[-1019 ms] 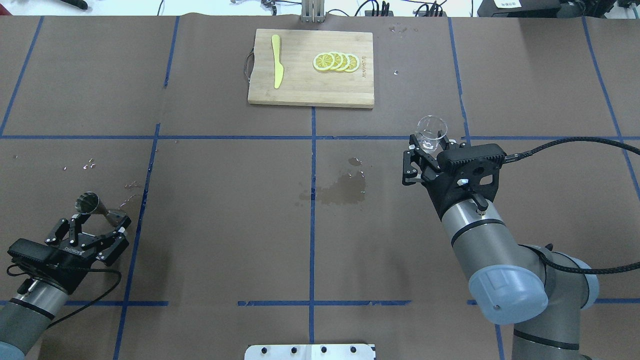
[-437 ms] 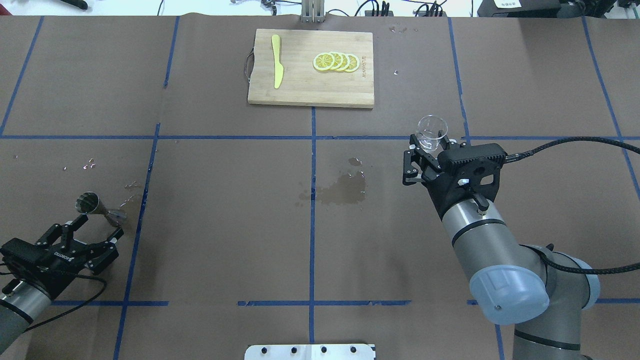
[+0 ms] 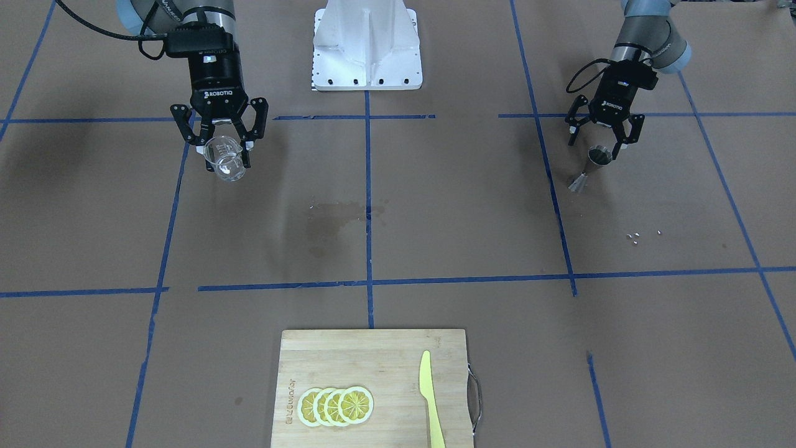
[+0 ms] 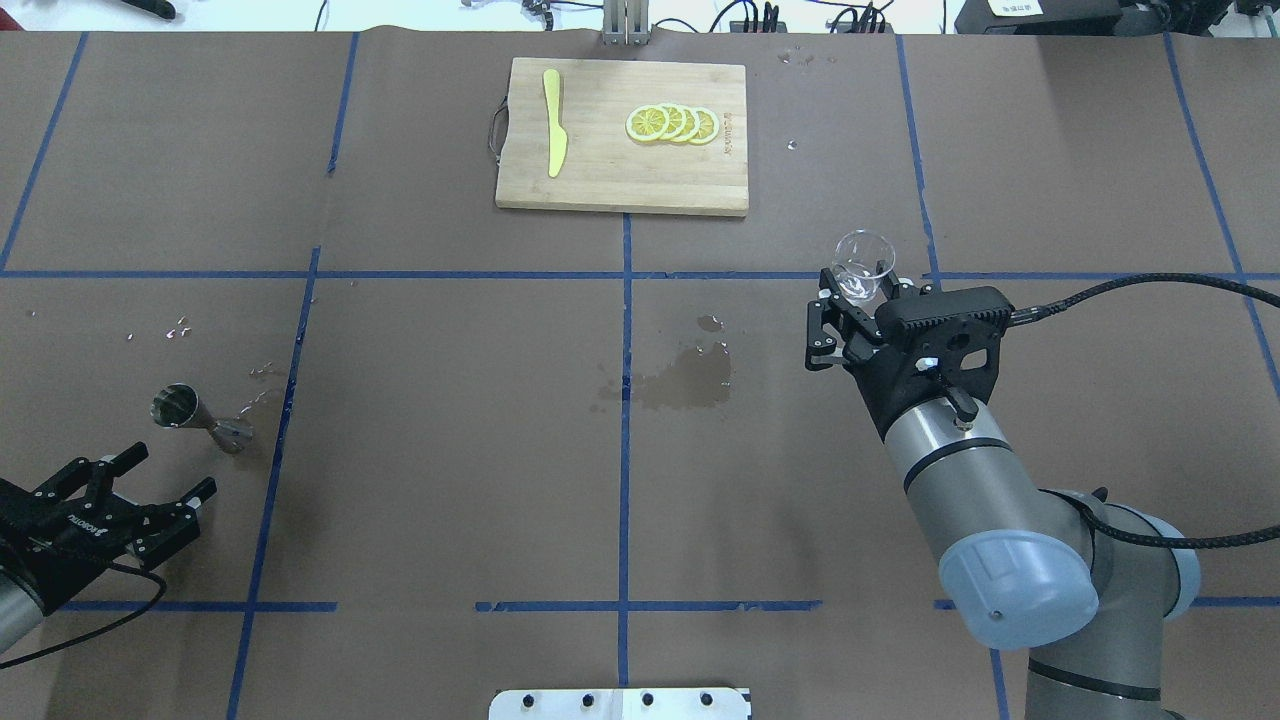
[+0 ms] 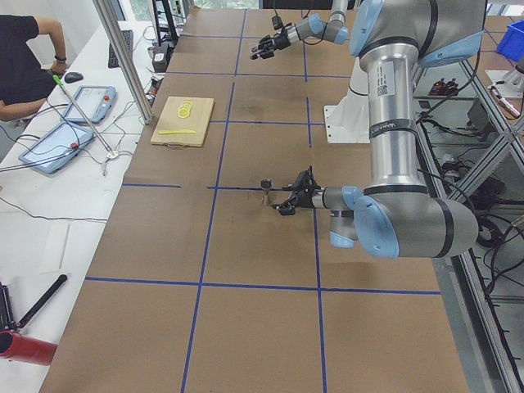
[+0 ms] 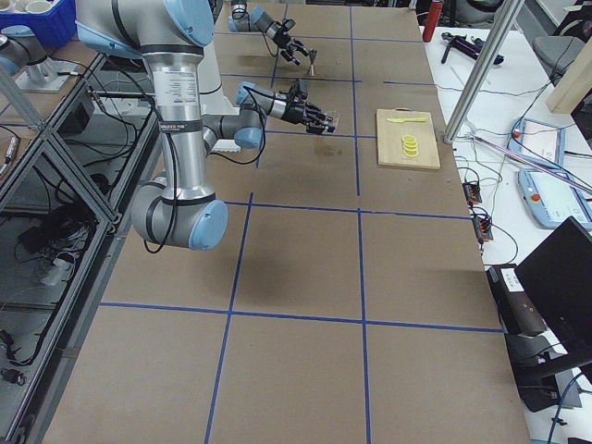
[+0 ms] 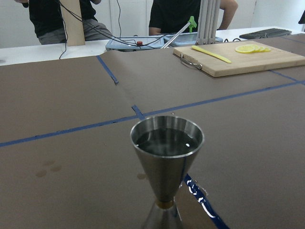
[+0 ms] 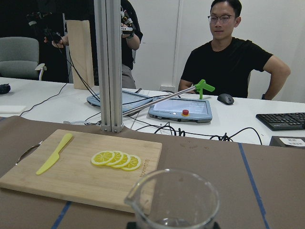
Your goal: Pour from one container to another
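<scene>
The clear glass cup [image 4: 863,262] hangs upright above the table's right half with my right gripper [image 4: 866,287] shut on it. In the right wrist view the cup [image 8: 174,200] fills the bottom edge and looks almost empty. The metal jigger [image 4: 195,413] stands upright on the paper at the left, and in the left wrist view the jigger [image 7: 167,162] holds dark liquid in its upper cone. My left gripper [image 4: 170,472] is open, apart from the jigger and on the robot's side of it. From the front, the cup [image 3: 225,160] and the jigger [image 3: 594,163] stand far apart.
A wooden cutting board [image 4: 600,180] at the far middle carries lemon slices [image 4: 672,123] and a yellow knife [image 4: 553,122]. A wet stain [image 4: 690,380] marks the table's centre. Droplets [image 4: 175,328] lie beyond the jigger. People sit behind the far edge.
My left gripper has drawn back from the jigger toward the robot and the left edge, staying open. The jigger stays standing. The right arm and cup have not moved.
</scene>
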Controlling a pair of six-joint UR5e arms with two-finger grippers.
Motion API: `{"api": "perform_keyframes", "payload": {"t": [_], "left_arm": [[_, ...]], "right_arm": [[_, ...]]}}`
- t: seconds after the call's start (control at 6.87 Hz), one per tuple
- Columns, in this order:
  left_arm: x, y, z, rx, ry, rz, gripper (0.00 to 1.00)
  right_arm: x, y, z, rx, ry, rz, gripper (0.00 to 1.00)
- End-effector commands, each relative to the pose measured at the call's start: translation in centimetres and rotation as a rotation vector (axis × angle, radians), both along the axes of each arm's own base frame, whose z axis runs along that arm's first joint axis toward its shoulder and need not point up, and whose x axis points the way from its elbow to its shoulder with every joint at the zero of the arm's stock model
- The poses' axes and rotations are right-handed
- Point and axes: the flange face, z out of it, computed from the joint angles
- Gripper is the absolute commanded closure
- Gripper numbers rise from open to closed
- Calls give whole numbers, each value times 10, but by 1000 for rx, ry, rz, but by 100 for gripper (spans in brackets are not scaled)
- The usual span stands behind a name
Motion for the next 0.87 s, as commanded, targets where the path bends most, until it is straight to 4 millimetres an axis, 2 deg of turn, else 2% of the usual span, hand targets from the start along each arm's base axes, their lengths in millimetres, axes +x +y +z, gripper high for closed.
{"api": "perform_keyframes", "payload": {"t": [0.0,0.15,0.29,0.44,0.58,0.73], "left_arm": [[-32,12,30,-43,-109,138,0],[-44,14,36,-56,-128,165,0],[-58,-2,37,-75,-128,153,0],[-81,-22,48,-51,-199,167,0],[-100,-47,48,-53,-223,152,0],[-116,-73,56,-122,-234,159,0]], "right_arm": [[0,-1,1,0,5,1,100],[-1,0,2,-3,4,-7,100],[0,0,0,-11,-6,-27,100],[1,1,2,-13,-16,-27,100],[4,2,4,-2,-58,-27,100],[7,3,24,3,-80,-33,100]]}}
